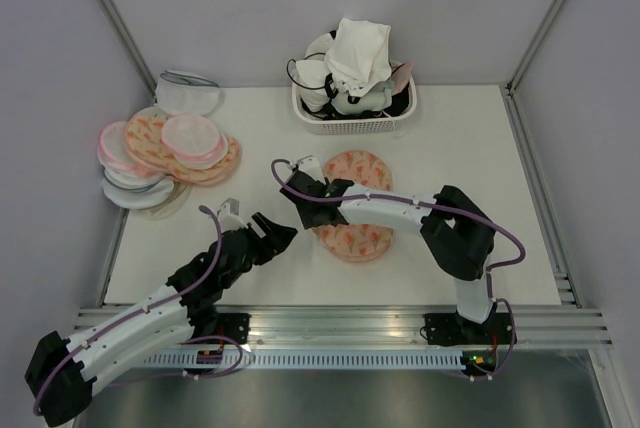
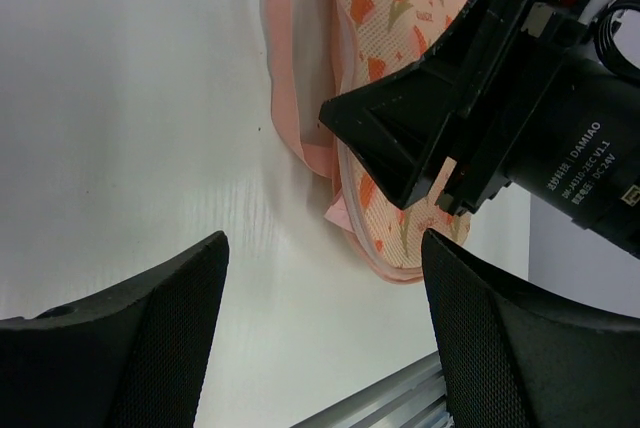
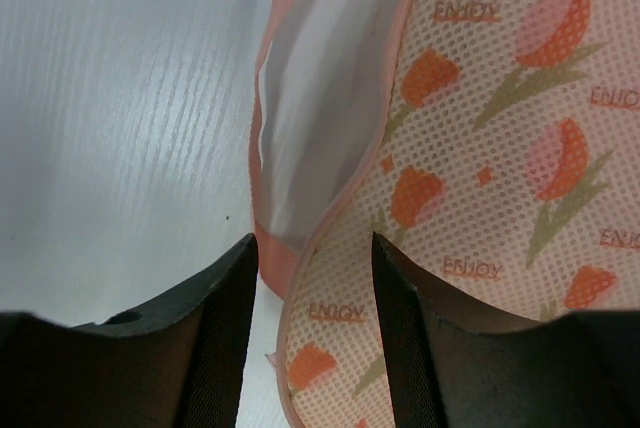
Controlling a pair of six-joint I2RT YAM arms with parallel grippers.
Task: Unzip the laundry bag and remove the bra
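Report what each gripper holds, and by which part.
Left gripper: nothing, jaws open. Right gripper: jaws straddle the laundry bag at its pink rim; they do not grip it yet.

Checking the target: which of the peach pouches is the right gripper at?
The laundry bag lying alone mid-table, with the right gripper at its edge; the other pouches are piled at the far left.
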